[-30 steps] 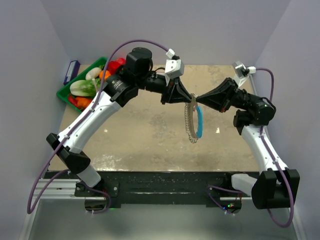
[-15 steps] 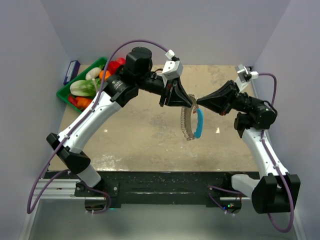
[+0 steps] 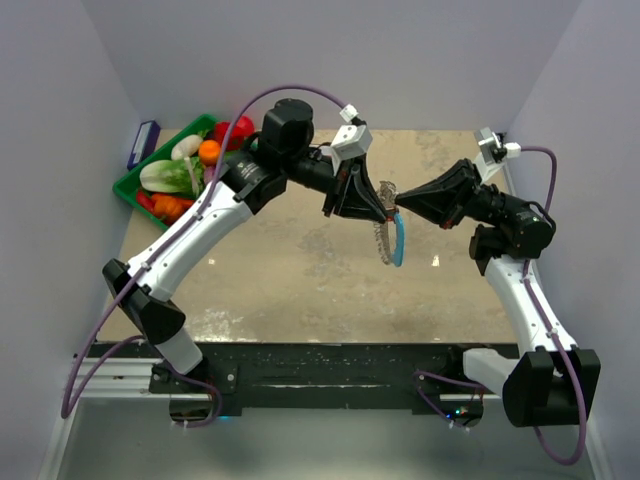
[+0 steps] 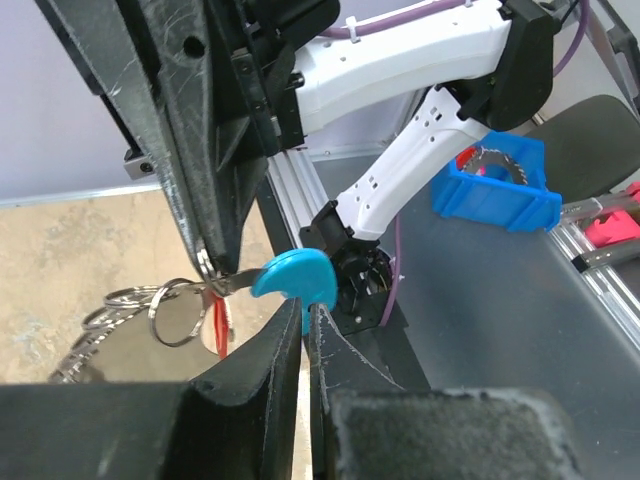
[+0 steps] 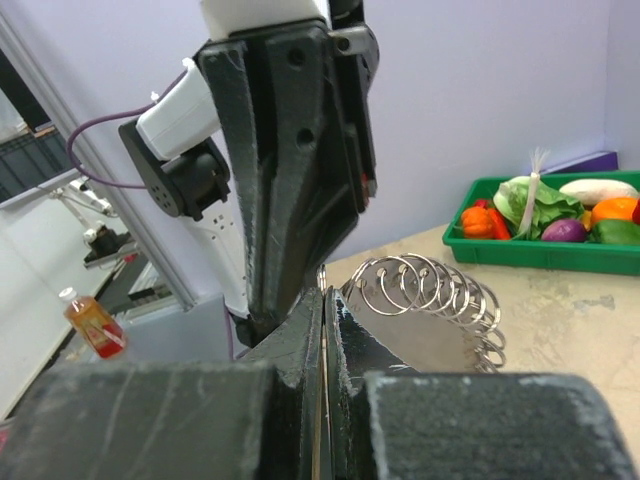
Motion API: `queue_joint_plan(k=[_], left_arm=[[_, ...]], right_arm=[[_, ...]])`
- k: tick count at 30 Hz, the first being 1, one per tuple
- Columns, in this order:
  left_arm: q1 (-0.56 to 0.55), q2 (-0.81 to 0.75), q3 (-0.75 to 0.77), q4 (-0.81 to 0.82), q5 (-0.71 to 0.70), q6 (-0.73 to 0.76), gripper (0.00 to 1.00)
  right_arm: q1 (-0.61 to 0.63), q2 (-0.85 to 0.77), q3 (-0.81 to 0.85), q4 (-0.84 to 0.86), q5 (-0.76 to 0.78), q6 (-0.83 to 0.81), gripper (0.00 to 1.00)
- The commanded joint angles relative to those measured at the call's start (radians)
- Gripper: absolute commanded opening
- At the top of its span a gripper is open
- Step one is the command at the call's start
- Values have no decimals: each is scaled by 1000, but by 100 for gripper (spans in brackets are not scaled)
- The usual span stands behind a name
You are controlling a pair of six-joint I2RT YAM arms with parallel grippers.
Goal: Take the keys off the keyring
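The keyring (image 3: pixel 388 232) hangs above the table's middle between both grippers, its blue curved section (image 3: pixel 399 242) on the right and silvery rings (image 3: pixel 380 238) fringing the left. My left gripper (image 3: pixel 377 207) has its jaws almost together on the top of the blue section (image 4: pixel 293 278). From the opposite side my right gripper (image 3: pixel 401 205) is shut on a thin silvery piece of the ring (image 5: pixel 322 274). The left wrist view shows loose rings (image 4: pixel 172 310) and a small red piece (image 4: pixel 222 328) dangling below. Coiled rings (image 5: pixel 430 285) fan out right of my right gripper (image 5: pixel 323 292).
A green tray (image 3: pixel 128 187) of toy vegetables sits at the table's far left corner, with a dark blue box (image 3: pixel 143 143) against the wall behind it. A blue bin (image 4: pixel 495 190) stands off the table behind the arms' bases.
The left gripper has narrowed onto the blue section and shifted slightly toward the table's near edge. The keyring has twisted. The right gripper stayed shut.
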Motion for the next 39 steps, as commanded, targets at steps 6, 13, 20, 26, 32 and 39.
queue_joint_plan(k=[6,13,20,26,32,39], left_arm=[[6,35,50,58,12,-58,13],[6,30,83,40,27,-49,12],[6,40,71,61,42,-72,11],[4,47,76,69,47,-81,10],[6,56,82,73,49,-90,10],[7,50,80,56,9,-72,15]], right_arm=[[-5,-44,-9,387,43,11,0],[-5,-53,-27,367,42,-21,0],[-5,-53,-29,361,45,-24,0],[-5,-55,-34,355,43,-29,0],[-5,-56,-43,353,46,-35,0],[-5,-68,-29,393,37,6,0]])
